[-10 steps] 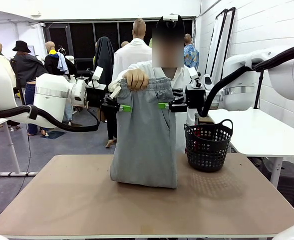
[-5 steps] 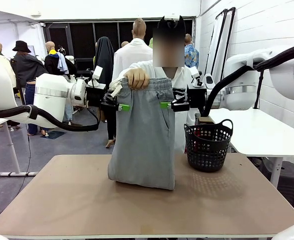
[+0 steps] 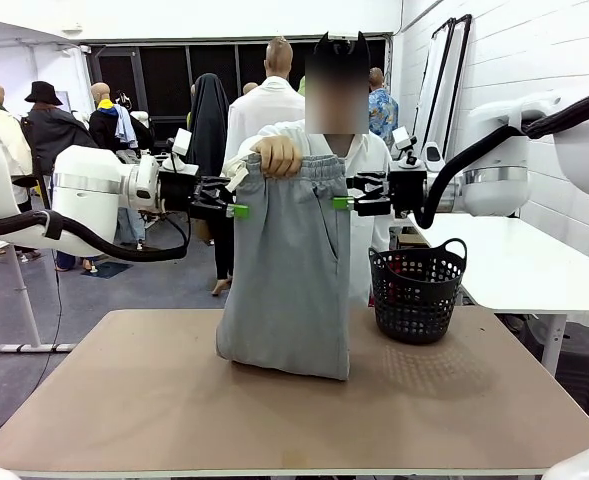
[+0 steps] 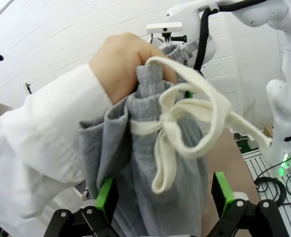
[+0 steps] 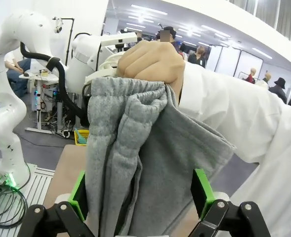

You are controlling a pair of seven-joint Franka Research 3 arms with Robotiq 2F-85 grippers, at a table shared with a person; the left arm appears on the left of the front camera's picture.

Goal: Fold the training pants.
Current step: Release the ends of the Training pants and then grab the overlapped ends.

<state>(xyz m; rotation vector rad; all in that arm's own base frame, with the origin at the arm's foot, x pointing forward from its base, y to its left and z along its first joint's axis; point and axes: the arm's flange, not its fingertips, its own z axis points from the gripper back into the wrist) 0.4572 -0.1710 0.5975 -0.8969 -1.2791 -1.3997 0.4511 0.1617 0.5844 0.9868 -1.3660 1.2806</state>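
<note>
On the left, the left fingers (image 3: 239, 211) are up in the air at the left edge of the training pants (image 3: 289, 280), just under the waistband. They are spread wide. In the left wrist view the grey cloth hangs between the two green pads, and they are not pinching it. The whitish drawstring (image 4: 185, 116) dangles in a loop in front.

In the middle, a person's hand (image 3: 274, 157) holds the pants up by the bunched waistband. The pants hang straight down, and their bottom end rests on the tabletop (image 3: 124, 400).

On the right, the right fingers (image 3: 341, 203) are at the right edge of the pants, at about the same height. They are spread wide too, with cloth between them but no squeeze. Farther right, a black basket (image 3: 414, 295) stands on the tabletop, near the pants.

I think the fold is not done yet, because the pants are up and not lying flat. Next, both sets of fingers probably need to press together on the edges. Then the pants can be laid down on the tabletop and folded over, away from the basket.
</note>
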